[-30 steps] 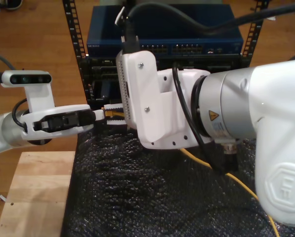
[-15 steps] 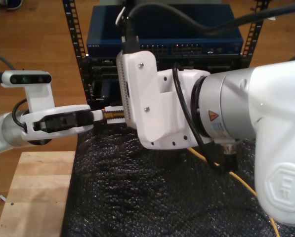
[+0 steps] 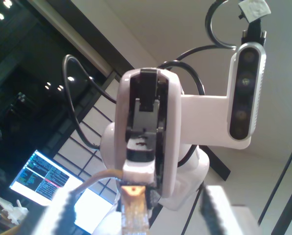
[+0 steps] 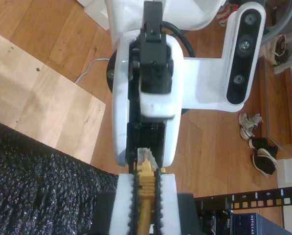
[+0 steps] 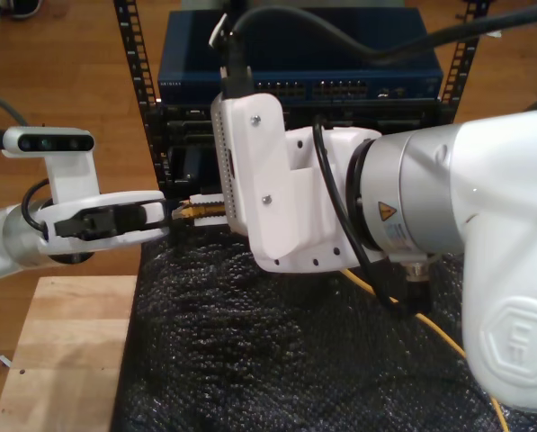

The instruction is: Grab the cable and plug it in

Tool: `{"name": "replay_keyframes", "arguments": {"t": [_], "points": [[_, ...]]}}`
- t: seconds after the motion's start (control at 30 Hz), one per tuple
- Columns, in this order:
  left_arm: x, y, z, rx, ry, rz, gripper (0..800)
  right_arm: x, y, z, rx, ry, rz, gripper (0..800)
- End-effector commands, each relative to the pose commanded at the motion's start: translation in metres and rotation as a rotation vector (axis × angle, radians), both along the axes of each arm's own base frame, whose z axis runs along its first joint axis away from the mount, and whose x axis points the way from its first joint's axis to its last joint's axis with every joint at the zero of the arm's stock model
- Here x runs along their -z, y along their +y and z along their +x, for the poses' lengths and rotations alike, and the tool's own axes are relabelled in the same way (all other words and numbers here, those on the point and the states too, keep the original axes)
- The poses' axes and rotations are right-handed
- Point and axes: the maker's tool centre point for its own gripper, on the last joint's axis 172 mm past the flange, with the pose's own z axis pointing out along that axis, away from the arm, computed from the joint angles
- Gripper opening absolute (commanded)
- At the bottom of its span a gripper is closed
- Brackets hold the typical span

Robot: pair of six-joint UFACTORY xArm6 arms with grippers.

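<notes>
my second end effector (image 4: 145,196) pinches the cable (image 4: 146,188) near its plug, facing my first end effector (image 5: 171,214), which is open. the exterior view shows the cable trailing over black bubble wrap (image 5: 277,351) (worktop (image 5: 61,351) beside it), server rack (image 5: 295,81) behind, wooden floor.

White arms (image 5: 506,270), black cables, yellow warning triangle (image 5: 389,212)

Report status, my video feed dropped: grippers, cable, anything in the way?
My first gripper open, facing the plug. My second gripper shut on the yellow cable behind that plug. No obstruction seen between the grippers; network switch beyond.
</notes>
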Motion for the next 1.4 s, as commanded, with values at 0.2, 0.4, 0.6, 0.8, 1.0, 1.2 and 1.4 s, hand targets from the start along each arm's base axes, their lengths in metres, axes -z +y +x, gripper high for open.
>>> {"name": "replay_keyframes", "arguments": {"t": [0.2, 0.4, 0.6, 0.8, 1.0, 1.2, 1.4], "points": [[0.000, 0.000, 0.001, -0.004, -0.004, 0.004, 790, 0.000, 0.000, 0.001, 0.014, 0.030, 0.028, 1], [0.000, -0.001, 0.002, -0.008, -0.009, 0.012, 794, -0.003, 0.000, 0.002, 0.015, 0.027, 0.031, 1], [0.002, -0.001, 0.004, -0.015, -0.009, 0.025, 797, -0.002, 0.000, 0.004, 0.019, 0.029, 0.028, 1], [0.008, -0.004, 0.011, -0.042, -0.013, 0.057, 798, -0.007, -0.022, 0.027, 0.087, 0.025, 0.040, 1], [0.005, -0.010, 0.014, -0.089, -0.069, 0.129, 797, -0.007, -0.049, 0.052, 0.172, 0.040, 0.055, 1], [0.006, -0.006, 0.025, -0.165, -0.112, 0.199, 798, -0.007, -0.061, 0.069, 0.213, 0.044, 0.053, 1], [0.001, 0.013, 0.043, -0.237, -0.152, 0.242, 797, 0.000, -0.067, 0.079, 0.235, 0.056, 0.042, 0]]}}
